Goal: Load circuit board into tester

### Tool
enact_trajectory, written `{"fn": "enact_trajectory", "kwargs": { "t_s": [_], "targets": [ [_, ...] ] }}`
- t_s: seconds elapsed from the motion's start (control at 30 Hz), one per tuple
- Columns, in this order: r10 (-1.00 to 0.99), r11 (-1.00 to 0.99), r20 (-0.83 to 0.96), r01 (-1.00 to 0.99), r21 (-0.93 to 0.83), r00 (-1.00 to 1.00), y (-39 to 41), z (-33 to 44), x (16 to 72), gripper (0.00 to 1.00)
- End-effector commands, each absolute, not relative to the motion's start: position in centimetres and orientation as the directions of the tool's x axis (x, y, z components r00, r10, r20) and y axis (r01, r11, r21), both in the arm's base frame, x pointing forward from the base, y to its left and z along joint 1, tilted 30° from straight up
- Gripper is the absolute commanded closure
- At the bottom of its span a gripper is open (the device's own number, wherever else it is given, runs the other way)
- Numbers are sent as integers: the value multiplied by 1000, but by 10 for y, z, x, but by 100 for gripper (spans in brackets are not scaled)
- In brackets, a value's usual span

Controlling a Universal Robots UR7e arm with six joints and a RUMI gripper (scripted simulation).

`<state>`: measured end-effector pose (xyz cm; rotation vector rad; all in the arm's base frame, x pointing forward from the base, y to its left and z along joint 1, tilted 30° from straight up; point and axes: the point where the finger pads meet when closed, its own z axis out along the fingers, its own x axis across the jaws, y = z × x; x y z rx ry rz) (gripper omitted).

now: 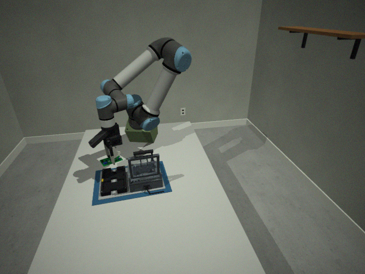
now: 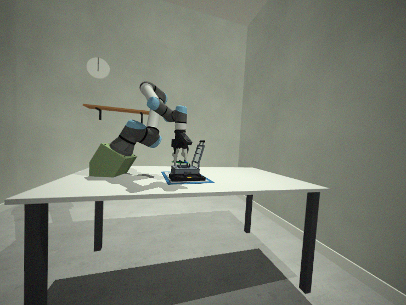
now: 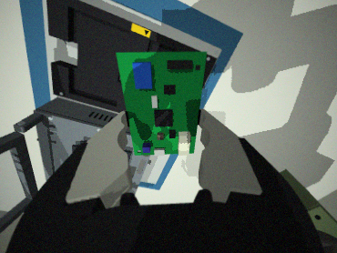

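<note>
My gripper [image 3: 163, 111] is shut on the green circuit board [image 3: 162, 102] and grips it by its two long edges. The component side faces the wrist camera, and the white connector [image 3: 183, 142] sits at the end near the fingers. In the top view the gripper [image 1: 111, 158] holds the board [image 1: 110, 160] in the air just behind the black tray [image 1: 113, 181]. The grey tester [image 1: 145, 178] stands right of the tray with its lid [image 1: 143, 164] raised upright. In the exterior view the gripper [image 2: 179, 156] hangs over the tester [image 2: 184, 171]. I cannot make out the pins or the lone black post.
Tray and tester sit on a blue mat [image 1: 131, 188] on the white table. The arm's green base block [image 1: 140, 133] stands behind them. A small black latch handle [image 1: 155, 191] sticks out at the tester's front. The tray also shows in the wrist view [image 3: 107, 68].
</note>
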<state>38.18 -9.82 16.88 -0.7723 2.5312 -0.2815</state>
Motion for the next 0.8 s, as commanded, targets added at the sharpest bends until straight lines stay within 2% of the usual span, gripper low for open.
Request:
{"fn": "enact_trajectory", "kwargs": {
  "t_s": [0.0, 0.77],
  "targets": [
    [-510, 858, -401, -418, -298, -761, -98, 169, 382, 61],
    [-323, 944, -453, -253, -210, -831, -98, 169, 382, 61]
  ]
}}
